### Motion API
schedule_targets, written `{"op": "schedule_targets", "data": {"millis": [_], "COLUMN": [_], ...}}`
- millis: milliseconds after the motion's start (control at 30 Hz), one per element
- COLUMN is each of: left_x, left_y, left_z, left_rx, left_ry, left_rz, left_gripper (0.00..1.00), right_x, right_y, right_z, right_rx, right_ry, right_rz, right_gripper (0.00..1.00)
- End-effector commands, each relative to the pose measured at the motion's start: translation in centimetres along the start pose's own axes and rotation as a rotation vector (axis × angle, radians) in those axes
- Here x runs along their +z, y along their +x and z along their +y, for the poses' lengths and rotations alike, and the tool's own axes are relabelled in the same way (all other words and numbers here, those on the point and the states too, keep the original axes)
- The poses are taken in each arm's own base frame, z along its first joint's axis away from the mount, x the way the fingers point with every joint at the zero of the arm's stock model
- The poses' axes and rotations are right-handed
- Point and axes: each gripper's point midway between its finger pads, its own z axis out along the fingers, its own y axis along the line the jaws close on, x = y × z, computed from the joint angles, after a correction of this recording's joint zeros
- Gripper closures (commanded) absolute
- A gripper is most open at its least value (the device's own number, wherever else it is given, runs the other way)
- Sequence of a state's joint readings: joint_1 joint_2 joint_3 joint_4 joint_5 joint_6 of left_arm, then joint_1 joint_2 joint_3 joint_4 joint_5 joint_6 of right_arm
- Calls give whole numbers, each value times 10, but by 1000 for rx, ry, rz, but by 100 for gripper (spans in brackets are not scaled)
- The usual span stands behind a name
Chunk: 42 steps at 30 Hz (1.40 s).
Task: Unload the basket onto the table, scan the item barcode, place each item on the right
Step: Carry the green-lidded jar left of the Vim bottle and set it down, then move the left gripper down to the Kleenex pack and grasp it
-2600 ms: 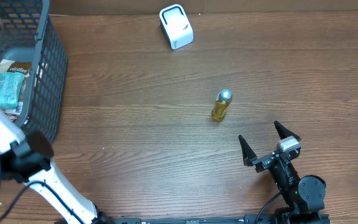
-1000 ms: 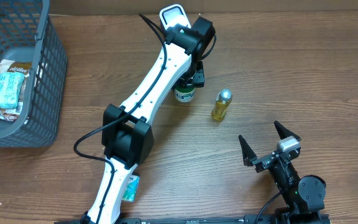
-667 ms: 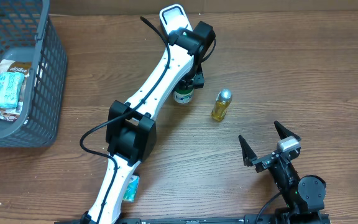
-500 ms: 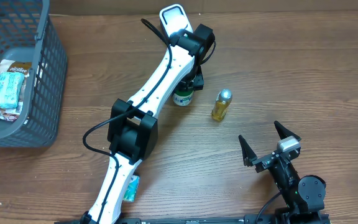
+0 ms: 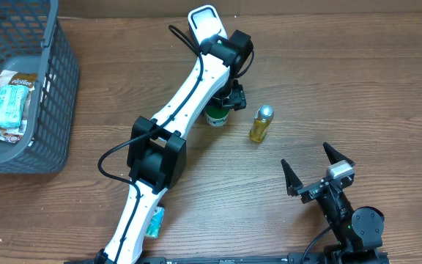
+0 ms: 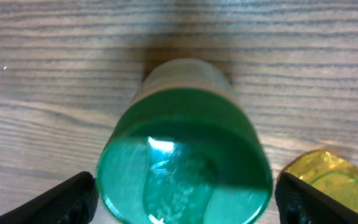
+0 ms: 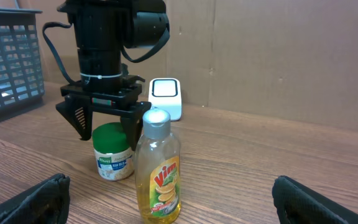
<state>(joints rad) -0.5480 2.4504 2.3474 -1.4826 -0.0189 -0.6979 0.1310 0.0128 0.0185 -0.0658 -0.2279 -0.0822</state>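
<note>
Overhead: the left gripper hangs over a green-lidded jar, which stands near the white scanner and beside a yellow bottle. Left wrist: its jaws are spread either side of the lid. Right wrist: the right gripper gapes wide, holding nothing.

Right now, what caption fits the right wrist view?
Left gripper, open, straddles green-lidded jar; yellow bottle in front, scanner behind.
</note>
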Motion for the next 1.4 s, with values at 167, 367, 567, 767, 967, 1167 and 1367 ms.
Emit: {"op": "schedule_targets", "data": {"millis": [167, 367, 567, 767, 967, 1167, 1367], "left_x": [-109, -137, -142, -155, -155, -122, -64], "left_y": [8, 30, 54, 83, 119, 152, 180], "left_z": [33, 59, 48, 84, 135, 169, 190], "left_rx": [11, 120, 274, 267, 204, 164, 167], "left_ry": [36, -19, 83, 35, -74, -158, -250], "left_rz": [-168, -166, -94, -99, -108, -31, 108], "left_gripper": [13, 15, 0, 0, 0, 0, 0], "right_x": [0, 0, 0, 0, 0, 0, 0], "right_y": [2, 2, 2, 2, 2, 2, 2], "right_z": [-3, -3, -3, -3, -3, -3, -3], "right_rx": [-6, -6, -6, -6, -6, -6, -6], "right_ry": [13, 13, 13, 13, 13, 13, 13], "right_rz": [-3, -3, -3, -3, -3, -3, -3], "right_gripper": [0, 0, 0, 0, 0, 0, 0]}}
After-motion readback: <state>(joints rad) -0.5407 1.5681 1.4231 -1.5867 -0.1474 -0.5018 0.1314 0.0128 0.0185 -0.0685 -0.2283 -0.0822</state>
